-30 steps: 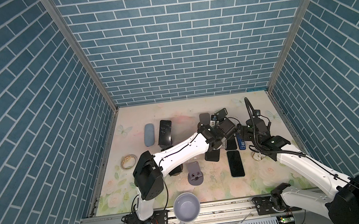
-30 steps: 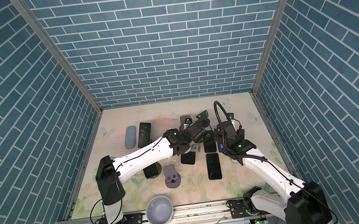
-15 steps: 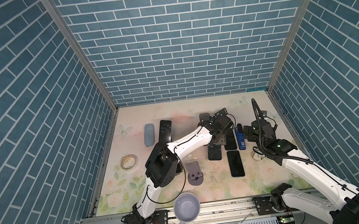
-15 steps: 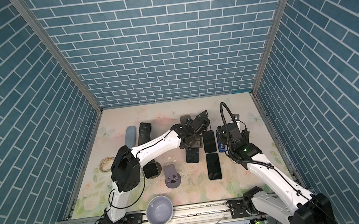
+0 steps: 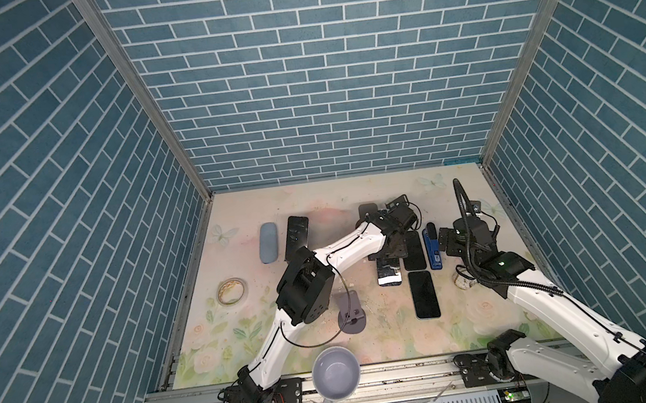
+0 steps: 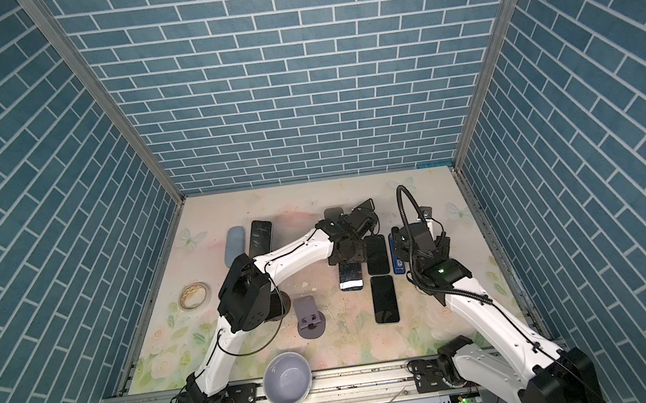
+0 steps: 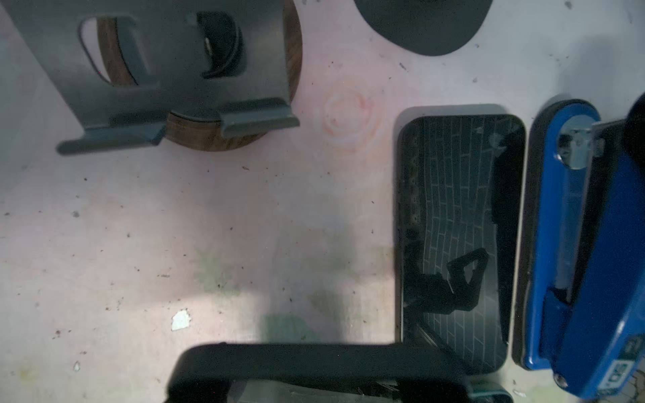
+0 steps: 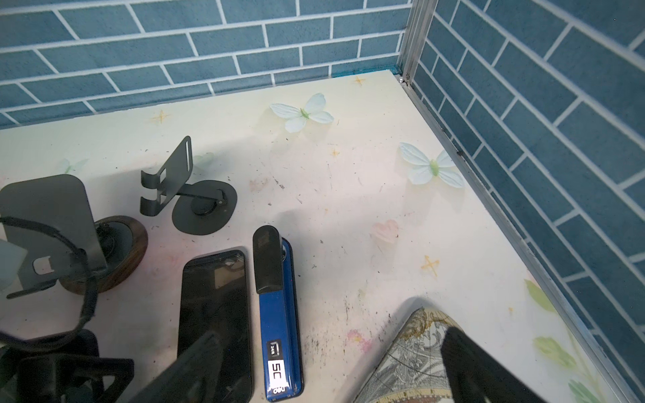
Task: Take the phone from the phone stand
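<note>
The phone [image 5: 389, 276], dark with a shiny screen, lies flat and low at mid-table, off the phone stand [image 7: 181, 69]. That stand is a dark metal plate on a round wooden base [image 8: 115, 251] and holds nothing; in both top views it stands just behind the left wrist [image 6: 333, 214]. My left gripper [image 5: 392, 249] is shut on the phone's far end, whose black edge [image 7: 314, 359] spans the jaws in the left wrist view. I cannot tell whether the phone touches the table. My right gripper [image 8: 331, 383] hangs open to the right, over the blue stapler's [image 8: 279, 314] near end.
Two more phones [image 5: 413, 250] [image 5: 424, 294] and the stapler [image 5: 432, 247] lie right beside the held phone. A black stand [image 8: 188, 195] is behind, a purple stand [image 5: 349, 308] in front. A map-patterned object [image 8: 412, 349], mug [image 5: 336, 372], tape roll [image 5: 232, 291], grey case [image 5: 267, 242] and another phone [image 5: 296, 235] are around.
The left arm's elbow has swung right and toward the back while its gripper came down with the phone. The right arm's lower links have shifted; its gripper has barely moved.
</note>
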